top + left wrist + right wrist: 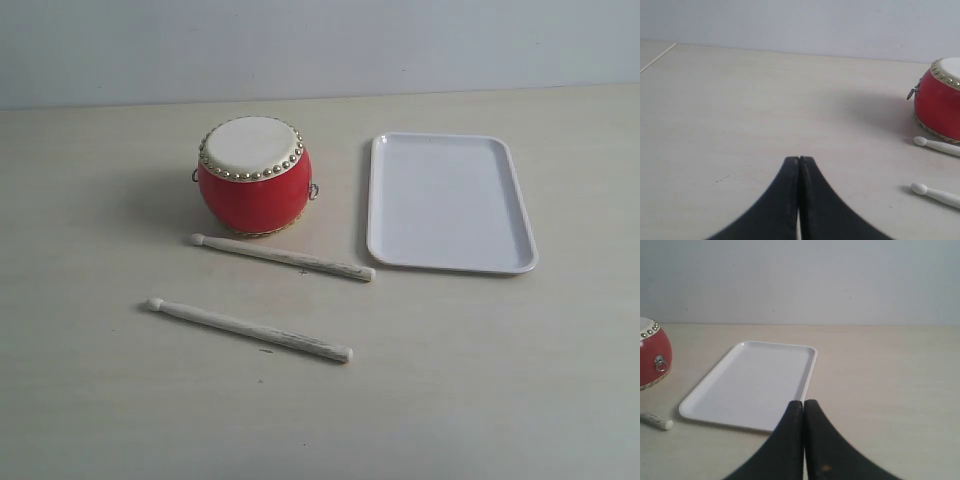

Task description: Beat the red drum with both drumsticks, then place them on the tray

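The far stick lay flat on the table at the drum's 6 o'clock, close to its foot. The near stick lay roughly parallel, further toward 6 and apart from it. Both had rounded tips toward 10 o'clock and butts toward 4. They looked light, stiff and smooth, and likely to roll, so a grip on the thicker butt third seemed best, leaving the tip free to strike. The tray sat at the drum's 3 o'clock. The left gripper and right gripper each had fingers pressed together, holding nothing.
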{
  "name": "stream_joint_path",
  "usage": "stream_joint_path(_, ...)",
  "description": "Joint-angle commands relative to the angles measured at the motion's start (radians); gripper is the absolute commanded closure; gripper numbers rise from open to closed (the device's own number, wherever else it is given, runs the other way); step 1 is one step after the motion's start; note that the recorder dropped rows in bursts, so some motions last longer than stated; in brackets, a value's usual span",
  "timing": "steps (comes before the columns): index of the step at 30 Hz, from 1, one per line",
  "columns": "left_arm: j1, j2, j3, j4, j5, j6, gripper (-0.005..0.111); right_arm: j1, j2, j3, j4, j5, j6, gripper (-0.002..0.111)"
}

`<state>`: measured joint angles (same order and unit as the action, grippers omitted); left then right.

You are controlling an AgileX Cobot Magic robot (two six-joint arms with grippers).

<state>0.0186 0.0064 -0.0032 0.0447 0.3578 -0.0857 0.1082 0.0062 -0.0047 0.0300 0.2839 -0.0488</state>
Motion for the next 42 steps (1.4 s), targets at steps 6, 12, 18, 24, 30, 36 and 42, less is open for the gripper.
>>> stream_joint_path(6, 0.001, -0.006, 0.003, -0.004, -0.005, 0.004, 0.107, -0.006, -0.006, 0.005, -0.037, -0.065, -0.006, 0.108)
stream_joint_path(12, 0.001, -0.006, 0.003, -0.004, -0.005, 0.004, 0.107, -0.006, -0.006, 0.005, -0.036, -0.120, -0.010, 0.108)
stream_joint_path(18, 0.001, -0.006, 0.003, -0.004, -0.005, 0.004, 0.107, -0.006, -0.006, 0.005, -0.008, -0.120, -0.010, 0.108)
stream_joint_path(24, 0.001, -0.006, 0.003, -0.004, -0.005, 0.004, 0.107, -0.006, -0.006, 0.005, -0.008, -0.120, -0.010, 0.108)
stream_joint_path(30, 0.001, -0.006, 0.003, -0.004, -0.005, 0.004, 0.107, -0.006, -0.006, 0.005, -0.006, -0.233, -0.010, 0.108)
stream_joint_path(36, 0.001, -0.006, 0.003, -0.004, -0.005, 0.004, 0.107, -0.004, -0.006, 0.005, -0.003, -0.523, 0.111, 0.108)
stream_joint_path(42, 0.001, -0.006, 0.003, -0.004, -0.005, 0.004, 0.107, -0.004, -0.006, 0.005, -0.003, -0.632, 0.307, 0.108)
